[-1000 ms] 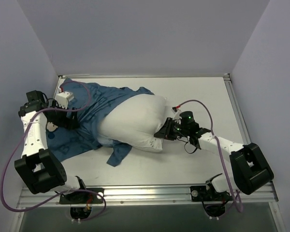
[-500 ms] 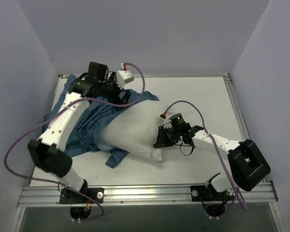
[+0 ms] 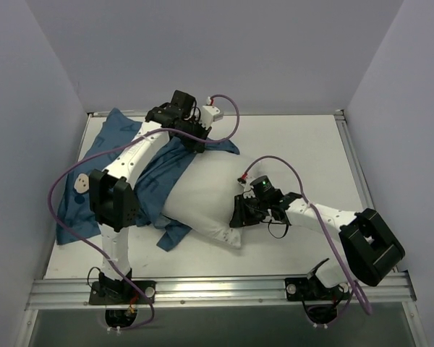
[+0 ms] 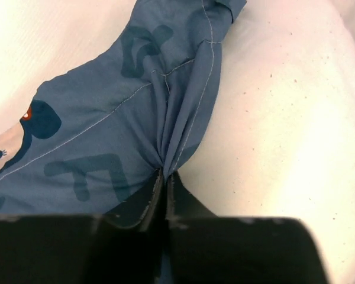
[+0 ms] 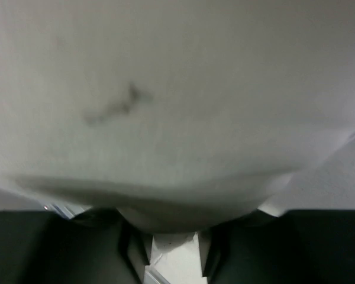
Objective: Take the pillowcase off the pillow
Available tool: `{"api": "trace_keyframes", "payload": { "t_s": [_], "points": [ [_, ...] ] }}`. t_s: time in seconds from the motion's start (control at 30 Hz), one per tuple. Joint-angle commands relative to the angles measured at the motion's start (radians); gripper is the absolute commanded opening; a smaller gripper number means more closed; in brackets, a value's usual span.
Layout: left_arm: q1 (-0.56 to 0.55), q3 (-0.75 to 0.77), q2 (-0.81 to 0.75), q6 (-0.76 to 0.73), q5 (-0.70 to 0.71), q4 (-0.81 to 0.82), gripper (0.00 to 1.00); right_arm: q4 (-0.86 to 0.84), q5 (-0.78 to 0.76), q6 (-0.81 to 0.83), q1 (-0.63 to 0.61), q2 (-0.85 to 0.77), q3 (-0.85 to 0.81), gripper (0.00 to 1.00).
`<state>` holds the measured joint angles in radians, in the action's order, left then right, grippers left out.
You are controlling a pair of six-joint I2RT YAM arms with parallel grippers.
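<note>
The pillow [image 3: 202, 191] lay mid-table, its left part covered by the pillowcase [image 3: 101, 144], which trailed toward the table's [image 3: 304, 137] far-left corner. The left gripper [image 4: 165, 184] was clenched on a gathered fold of the case, apparently to draw it off. The right gripper [image 3: 238, 212] was opening at the pillow's bare right end

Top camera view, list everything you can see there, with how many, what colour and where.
pillowcase: one, blue with prints, spread on the table's left, lapping the pillow's left end
pillow: one, white, table centre
table: one, white, under everything
walls: three, pale lilac-grey, left, back, right
rail: one, silver, near edge
cables: two, purple, one looping off each arm
left arm: white and black, jaws shut on the pillowcase's far edge
right arm: white and black, jaws parted at the pillow's right end
</note>
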<state>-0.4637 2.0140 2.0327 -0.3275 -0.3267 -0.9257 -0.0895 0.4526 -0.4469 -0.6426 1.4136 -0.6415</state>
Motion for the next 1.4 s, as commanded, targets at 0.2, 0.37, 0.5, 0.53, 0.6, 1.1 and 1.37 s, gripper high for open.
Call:
{"api": "trace_keyframes", "payload": {
  "t_s": [0.2,0.37,0.5,0.53,0.6,1.1,1.37],
  "points": [
    [-0.006,-0.089,-0.143,-0.002,-0.083,0.033,0.02,0.496,-0.258,0.083,0.047,-0.209,-0.298,0.84],
    [-0.007,-0.191,-0.196,0.008,-0.092,0.073,0.02,0.55,-0.34,0.114,0.141,-0.252,-0.565,1.0],
    [-0.009,-0.221,-0.213,0.024,-0.097,0.088,0.02,0.4,-0.219,0.132,0.144,-0.113,-0.633,1.0],
    [-0.007,-0.221,-0.215,0.03,-0.095,0.09,0.02,0.364,-0.201,0.128,0.144,-0.081,-0.636,1.0],
    [-0.009,-0.225,-0.22,0.034,-0.089,0.093,0.02,0.269,-0.14,0.111,0.143,0.023,-0.646,1.0],
    [-0.009,-0.193,-0.183,0.093,-0.057,0.122,0.02,0.033,-0.21,0.016,-0.029,0.206,-0.36,0.89],
    [-0.016,-0.133,-0.124,0.099,-0.035,0.116,0.02,-0.039,-0.186,0.03,-0.029,0.249,-0.316,0.14]
  ]
}}
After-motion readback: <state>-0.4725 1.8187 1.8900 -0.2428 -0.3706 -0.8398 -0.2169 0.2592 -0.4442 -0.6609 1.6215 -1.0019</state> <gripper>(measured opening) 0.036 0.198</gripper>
